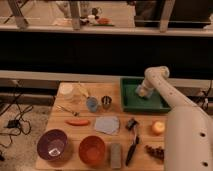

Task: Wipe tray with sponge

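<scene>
The dark green tray (131,102) lies at the back right of the wooden table. My gripper (143,93) reaches down into the tray's middle from the white arm (165,92) on the right. It is shut on the pale blue sponge (140,91), which rests against the tray floor. The arm hides the tray's right part.
On the table lie a grey-blue cloth (107,125), a grey-brown block (116,154), a purple bowl (54,145), an orange bowl (92,149), a carrot (77,121), a blue cup (91,104), a metal cup (106,102), a black brush (131,142) and an orange fruit (158,127).
</scene>
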Motion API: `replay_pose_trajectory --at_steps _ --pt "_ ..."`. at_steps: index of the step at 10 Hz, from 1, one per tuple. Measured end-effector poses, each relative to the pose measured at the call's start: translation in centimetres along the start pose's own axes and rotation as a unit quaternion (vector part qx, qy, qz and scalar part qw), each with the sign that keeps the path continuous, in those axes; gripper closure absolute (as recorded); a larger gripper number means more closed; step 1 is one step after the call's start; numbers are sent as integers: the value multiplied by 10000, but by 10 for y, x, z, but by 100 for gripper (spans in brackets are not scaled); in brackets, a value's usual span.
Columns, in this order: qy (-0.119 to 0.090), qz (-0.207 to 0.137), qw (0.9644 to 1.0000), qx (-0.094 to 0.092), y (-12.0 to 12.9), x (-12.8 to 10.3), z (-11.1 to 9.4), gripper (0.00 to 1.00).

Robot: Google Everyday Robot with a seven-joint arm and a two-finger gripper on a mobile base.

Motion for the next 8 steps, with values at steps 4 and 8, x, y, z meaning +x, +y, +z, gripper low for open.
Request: replay_pose_trajectory --at_steps 4,8 --pt "-315 -386 9987 -63 3 -52 7 100" --pt "-371 -410 9984 -78 18 -30 -19 100"
